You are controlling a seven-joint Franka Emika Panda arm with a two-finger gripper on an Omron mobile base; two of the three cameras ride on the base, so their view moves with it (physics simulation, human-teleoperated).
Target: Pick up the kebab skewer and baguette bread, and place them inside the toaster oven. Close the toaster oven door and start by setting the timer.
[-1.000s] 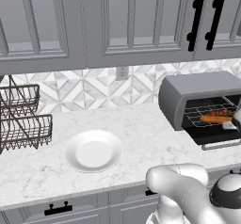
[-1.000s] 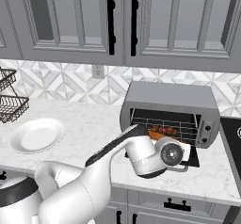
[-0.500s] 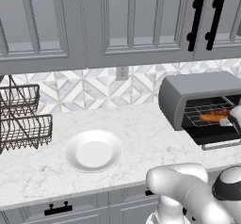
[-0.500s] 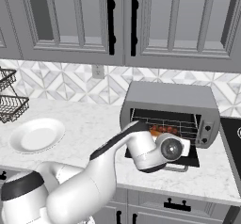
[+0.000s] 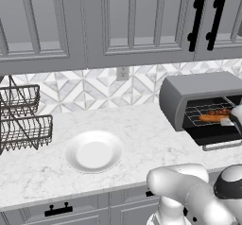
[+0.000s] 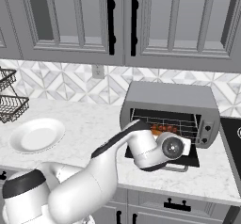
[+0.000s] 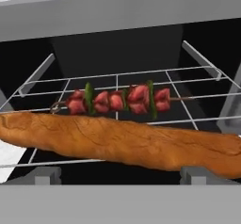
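1. The baguette bread (image 7: 127, 143) lies on the wire rack (image 7: 117, 84) inside the toaster oven (image 6: 169, 103). It stretches from side to side across the front of the rack
2. The kebab skewer (image 7: 117, 100) lies on the same rack, just behind the bread and running the same way, side to side
3. The gripper (image 7: 120, 180) is right at the oven mouth, facing in. Its fingers are spread wide and hold nothing. The bread sits straight ahead of it and very close
4. Both foods look like they are already in the oven, so I think the next job is shutting the toaster oven door (image 6: 164, 159)
5. The door hangs open and flat, below the rack and under the hand. So the hand would need to back out, then get under the door's front edge to swing it up
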